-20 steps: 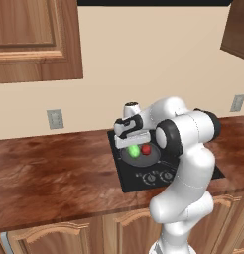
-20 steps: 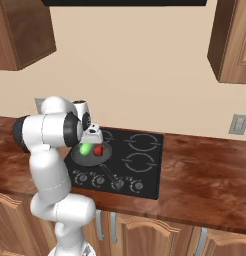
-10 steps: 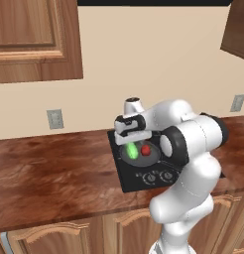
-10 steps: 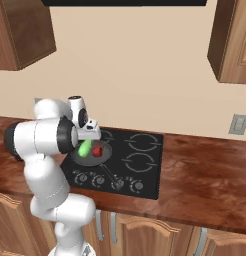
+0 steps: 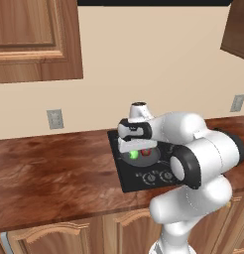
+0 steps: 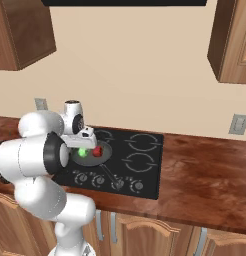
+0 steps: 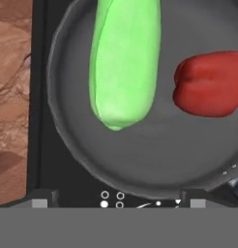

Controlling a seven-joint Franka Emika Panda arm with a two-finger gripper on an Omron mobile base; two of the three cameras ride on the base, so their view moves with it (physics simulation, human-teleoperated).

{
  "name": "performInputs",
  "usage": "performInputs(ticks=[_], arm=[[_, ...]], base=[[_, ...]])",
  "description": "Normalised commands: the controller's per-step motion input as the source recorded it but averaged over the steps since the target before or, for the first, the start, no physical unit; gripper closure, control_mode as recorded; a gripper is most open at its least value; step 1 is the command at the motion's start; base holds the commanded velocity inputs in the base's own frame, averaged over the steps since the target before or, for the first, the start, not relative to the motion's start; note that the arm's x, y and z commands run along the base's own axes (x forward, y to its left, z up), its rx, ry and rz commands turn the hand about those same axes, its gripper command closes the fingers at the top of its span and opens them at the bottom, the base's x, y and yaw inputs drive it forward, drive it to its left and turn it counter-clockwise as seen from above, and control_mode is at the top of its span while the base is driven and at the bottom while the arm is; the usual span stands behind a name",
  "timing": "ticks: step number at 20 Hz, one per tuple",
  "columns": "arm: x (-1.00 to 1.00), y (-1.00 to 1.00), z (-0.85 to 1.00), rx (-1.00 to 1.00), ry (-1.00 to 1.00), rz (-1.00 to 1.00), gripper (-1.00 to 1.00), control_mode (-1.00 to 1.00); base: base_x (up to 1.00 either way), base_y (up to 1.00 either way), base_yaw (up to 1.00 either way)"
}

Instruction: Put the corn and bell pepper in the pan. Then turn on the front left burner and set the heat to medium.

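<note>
- Since a second ago the hand has moved above the pan, its jaws open; the corn still lies free in the pan.
- Nearest the base, the white arm bends over the front of the black cooktop, whose row of knobs runs along the front edge.
- Over the pan hangs the gripper, pointing down, jaws wide and nothing between them; in the hand view its two tips stand far apart at the bottom corners.
- Below it the pan sits on the front left burner, its thin black handle reaching toward the knobs.
- Inside the pan the corn lies on the dark floor with the bell pepper just beside it, a narrow gap between the two.
- Brown stone counter runs to either side of the cooktop.
- Farther back, a beige wall carries a grey outlet, with wooden cabinets hanging above.
</note>
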Motion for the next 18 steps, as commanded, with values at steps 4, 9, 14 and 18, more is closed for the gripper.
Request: performInputs(ticks=[4, 9, 14, 18], arm=[[-0.18, -0.08, 0.0, 0.03, 0.14, -0.1, -1.0, -1.0], [0.0, 0.0, -0.18, 0.0, 0.15, -0.13, -1.0, -1.0], [-0.26, -0.15, -0.29, 0.0, 0.12, -0.1, -1.0, -1.0], [-0.34, -0.2, -0.12, 0.0, 0.06, -0.09, -1.0, -1.0]], base=[[0.0, 0.0, 0.0], [0.0, 0.0, 0.0], [0.0, 0.0, 0.0], [0.0, 0.0, 0.0]])
